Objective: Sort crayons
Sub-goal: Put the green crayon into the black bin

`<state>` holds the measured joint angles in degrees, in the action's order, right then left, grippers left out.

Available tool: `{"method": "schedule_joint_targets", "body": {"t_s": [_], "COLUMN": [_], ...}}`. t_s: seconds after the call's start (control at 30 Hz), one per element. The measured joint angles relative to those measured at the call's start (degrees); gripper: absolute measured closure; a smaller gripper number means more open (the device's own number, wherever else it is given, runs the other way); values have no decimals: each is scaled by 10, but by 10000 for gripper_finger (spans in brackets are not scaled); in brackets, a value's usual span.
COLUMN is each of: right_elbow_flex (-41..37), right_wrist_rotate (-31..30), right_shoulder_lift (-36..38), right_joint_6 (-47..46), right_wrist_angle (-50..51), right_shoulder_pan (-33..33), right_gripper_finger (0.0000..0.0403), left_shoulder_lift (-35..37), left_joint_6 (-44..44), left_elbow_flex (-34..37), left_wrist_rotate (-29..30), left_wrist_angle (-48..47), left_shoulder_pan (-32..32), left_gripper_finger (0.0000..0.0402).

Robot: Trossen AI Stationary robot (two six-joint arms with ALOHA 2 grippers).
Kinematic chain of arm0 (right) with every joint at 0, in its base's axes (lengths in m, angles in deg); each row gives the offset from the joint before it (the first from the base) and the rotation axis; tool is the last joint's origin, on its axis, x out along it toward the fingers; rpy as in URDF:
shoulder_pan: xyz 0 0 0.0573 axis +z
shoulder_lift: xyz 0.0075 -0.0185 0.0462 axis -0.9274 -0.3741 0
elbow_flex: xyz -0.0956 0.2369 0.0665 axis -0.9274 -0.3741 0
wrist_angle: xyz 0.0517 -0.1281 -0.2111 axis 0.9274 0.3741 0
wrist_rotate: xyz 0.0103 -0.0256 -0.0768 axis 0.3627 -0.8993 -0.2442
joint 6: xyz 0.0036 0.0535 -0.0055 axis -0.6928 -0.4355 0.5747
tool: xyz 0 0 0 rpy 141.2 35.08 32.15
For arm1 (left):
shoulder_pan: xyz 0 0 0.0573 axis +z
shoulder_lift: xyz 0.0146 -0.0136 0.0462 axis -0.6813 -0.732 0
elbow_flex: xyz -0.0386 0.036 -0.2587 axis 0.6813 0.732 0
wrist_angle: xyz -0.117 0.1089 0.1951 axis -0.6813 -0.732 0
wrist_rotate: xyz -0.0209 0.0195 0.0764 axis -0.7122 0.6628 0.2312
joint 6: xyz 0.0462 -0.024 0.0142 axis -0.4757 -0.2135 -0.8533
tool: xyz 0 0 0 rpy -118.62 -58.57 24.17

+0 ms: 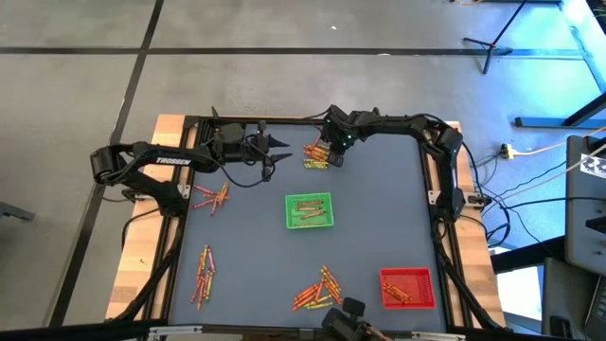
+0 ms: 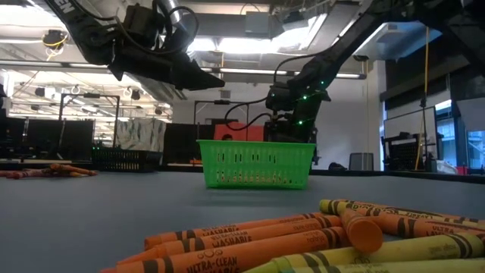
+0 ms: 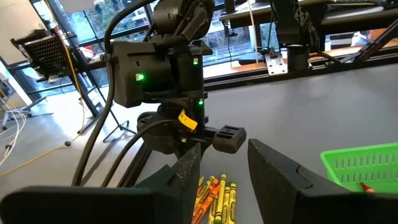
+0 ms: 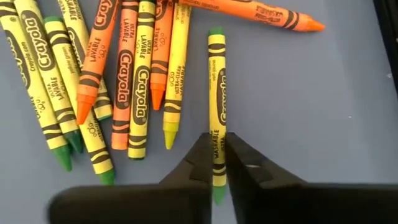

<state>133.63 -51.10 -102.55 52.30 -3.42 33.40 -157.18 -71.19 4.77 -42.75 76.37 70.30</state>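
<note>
Our right tool (image 4: 219, 163) has its two dark fingers pinched on one thin yellow-green crayon (image 4: 217, 93) at the far side of the grey worktop (image 1: 379, 208). The grip sits close to one end of the stick, so most of the crayon pokes out ahead of the fingers and lies flat on the worktop.

What could go wrong? We think the crayon could tip or spin when we lift it, because we hold it near the end and not in the middle. It could also slip out, since it is round and smooth. If it swings, it might bump the little heap of yellow, green and orange crayons (image 4: 118, 81) just beside it and push them around.

The crayon we hold lies a bit apart from that heap, with a small gap of bare worktop between them. The green square tray (image 1: 310, 210) sits in the middle of the worktop, and the red square tray (image 1: 408, 287) is at the near right corner.

Our left tool (image 3: 224, 171) hangs above the worktop on the left, its fingers apart and holding nothing.
</note>
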Motion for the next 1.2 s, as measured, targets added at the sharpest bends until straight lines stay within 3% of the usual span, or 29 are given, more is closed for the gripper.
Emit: {"method": "schedule_joint_targets", "body": {"t_s": [0.33, 0.57, 0.7, 0.83, 1.0, 1.2], "right_elbow_flex": [-2, -3, -12, -84, -205, -316], "right_wrist_rotate": [-41, -91, -79, -38, 36, 157], "right_shoulder_lift": [15, 86, 138, 205, 281, 299], "right_joint_6": [1, -4, -4, 1, 8, 14], "right_wrist_angle": [27, 71, 52, -60, -284, -576], "right_shoulder_pan": [4, 39, 59, 76, 82, 81], "right_gripper_finger": [386, 392, 391, 398, 389, 393], "left_shoulder_lift": [0, 0, 0, 0, -1, -40], "left_joint_6": [0, -9, 9, 24, 38, 55], "left_elbow_flex": [0, 0, 0, 0, 0, 0], "left_wrist_rotate": [0, 4, 20, 27, 30, 23], "left_wrist_angle": [5, 13, 16, 23, 54, 116], "left_shoulder_pan": [0, 0, 0, 0, 0, -4], "left_gripper_finger": [283, 283, 277, 249, 224, 222]}}
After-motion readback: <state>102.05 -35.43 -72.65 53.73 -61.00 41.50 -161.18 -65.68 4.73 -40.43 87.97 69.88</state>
